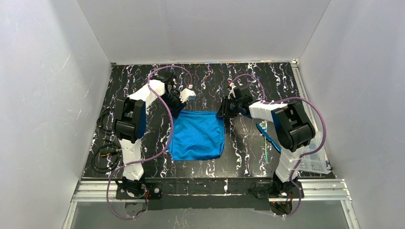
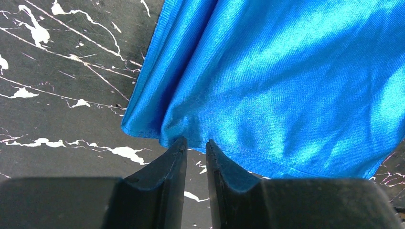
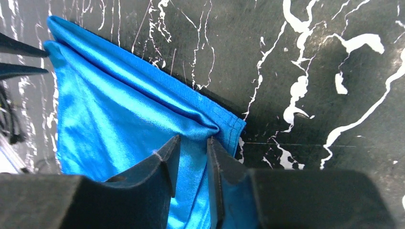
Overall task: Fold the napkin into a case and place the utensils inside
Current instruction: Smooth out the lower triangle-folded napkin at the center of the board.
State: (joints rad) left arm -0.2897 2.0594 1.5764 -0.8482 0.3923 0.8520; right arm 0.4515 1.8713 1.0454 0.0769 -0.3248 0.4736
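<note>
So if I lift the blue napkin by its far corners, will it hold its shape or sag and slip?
Probably floppy: the napkin bunches into soft ridges near the right gripper. Its satiny sheen in the left wrist view suggests it may slip out of a shallow pinch. It looks thin and light, so it would likely drag easily across the table.

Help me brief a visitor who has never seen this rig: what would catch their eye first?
The bright blue napkin stands out most, lying in the middle of the black, white-veined table. The left gripper and the right gripper sit at its two far corners, jaws narrowly apart. Thin utensils lie to its right, partly under the right arm.
</note>
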